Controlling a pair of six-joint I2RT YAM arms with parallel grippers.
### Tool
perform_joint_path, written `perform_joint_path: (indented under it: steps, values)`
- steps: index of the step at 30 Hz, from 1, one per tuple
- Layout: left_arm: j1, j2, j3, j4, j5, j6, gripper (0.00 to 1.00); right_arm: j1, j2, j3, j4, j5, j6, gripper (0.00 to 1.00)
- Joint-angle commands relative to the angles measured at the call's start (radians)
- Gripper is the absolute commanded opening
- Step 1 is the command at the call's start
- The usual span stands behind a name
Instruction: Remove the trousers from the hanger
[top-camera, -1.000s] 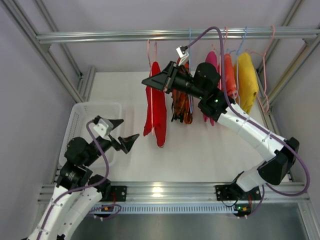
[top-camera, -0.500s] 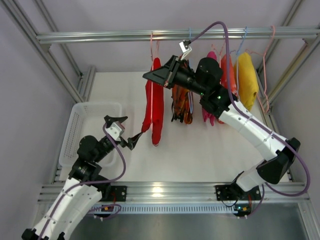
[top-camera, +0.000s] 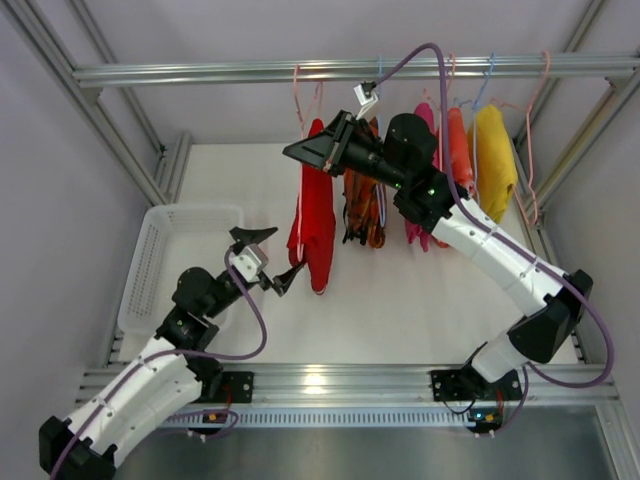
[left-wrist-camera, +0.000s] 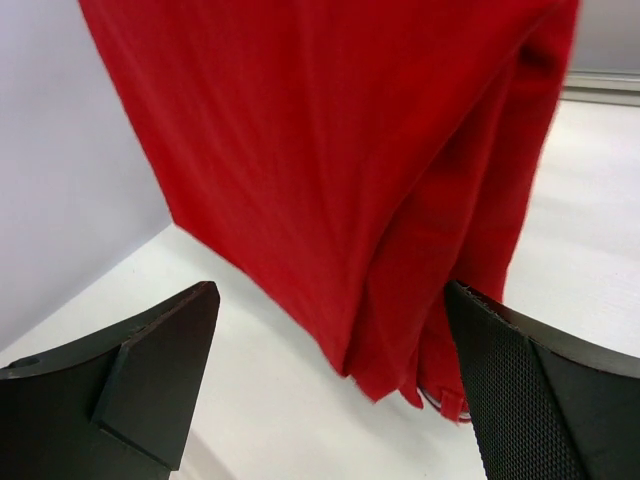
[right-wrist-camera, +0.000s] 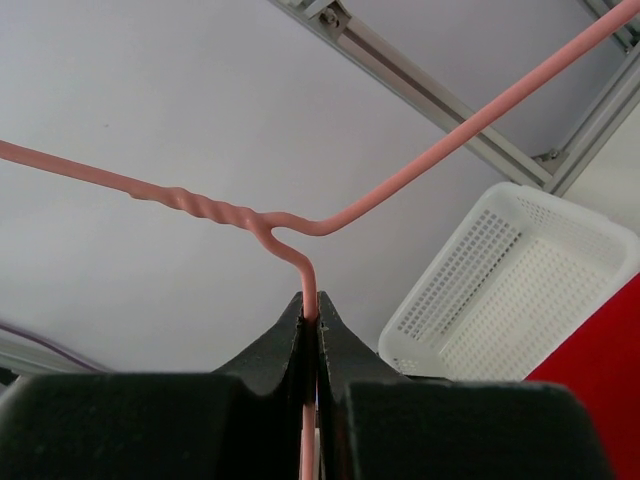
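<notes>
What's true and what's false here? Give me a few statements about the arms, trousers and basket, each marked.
1. The right end effector is shut on the wire of the pink hanger. True.
2. The left end effector grips the red trousers. False: it is open, at their lower end.
3. The red trousers lie in the white basket. False: they hang from the hanger.
4. The patterned orange trousers hang beside the red pair. True.
</notes>
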Motion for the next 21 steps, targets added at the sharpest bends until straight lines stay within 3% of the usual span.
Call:
perform_joint_path:
  steps: [1, 12, 21]
  values:
    - [-0.068, 0.023, -0.007, 0.143, -0.054, 0.051, 0.99, -0.007, -0.029, 0.098, 0.133, 0.015, 0.012, 0.00]
    - [-0.151, 0.142, 0.053, 0.229, -0.432, 0.094, 0.99, -0.008, -0.052, 0.069, 0.141, -0.002, 0.009, 0.00]
    - [-0.151, 0.168, 0.056, 0.295, -0.428, 0.125, 0.99, -0.008, -0.062, 0.055, 0.139, -0.018, 0.008, 0.00]
